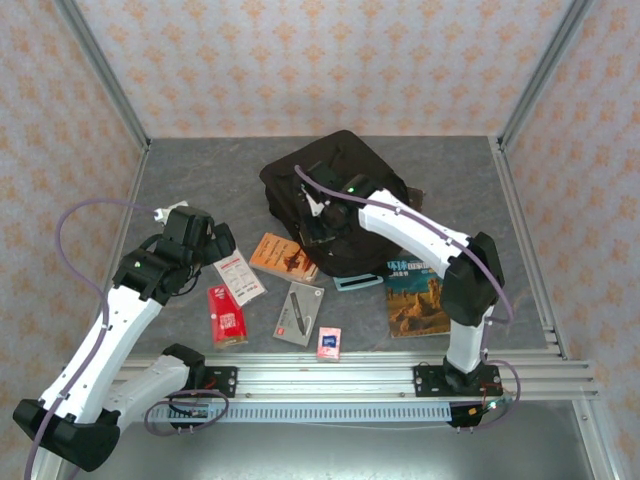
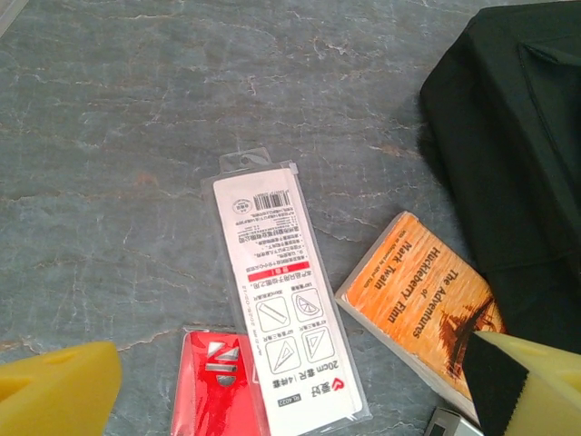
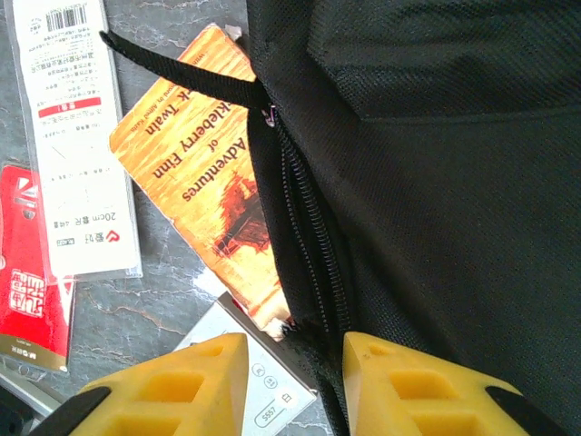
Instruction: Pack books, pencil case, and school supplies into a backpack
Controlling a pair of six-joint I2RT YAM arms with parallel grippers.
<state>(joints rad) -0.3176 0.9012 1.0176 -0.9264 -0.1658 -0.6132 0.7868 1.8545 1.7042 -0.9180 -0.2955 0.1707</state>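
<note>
Nearest the lens in the right wrist view, the right gripper [image 3: 295,372] is seen at the bottom edge. Its jaws are partly closed with the zip [image 3: 304,236] of the backpack [image 3: 436,182] running between them. Whether the fabric is pinched cannot be told.

The backpack is recorded at centre of the top view, apparently not yet loaded. The orange book [image 3: 213,173] lies at its left edge, one side covered by the fabric. A strap [image 3: 172,64] crosses the book's upper corner.

In the left wrist view the left gripper [image 2: 290,400] is spread wide and empty. The card [image 2: 281,309] lies below it at centre frame, flat on the table [image 2: 109,136], its lower end overlapping the red packet [image 2: 213,391].

Risks noted:
- If the seam is only lightly caught, it is likely to slip free when pulled.
- If the backpack is lifted or dragged, the book may be carried along or pushed into the card.
- The card offers no raised edge. It may be scraped along the table rather than picked up, and the packet may be shifted with it.
</note>
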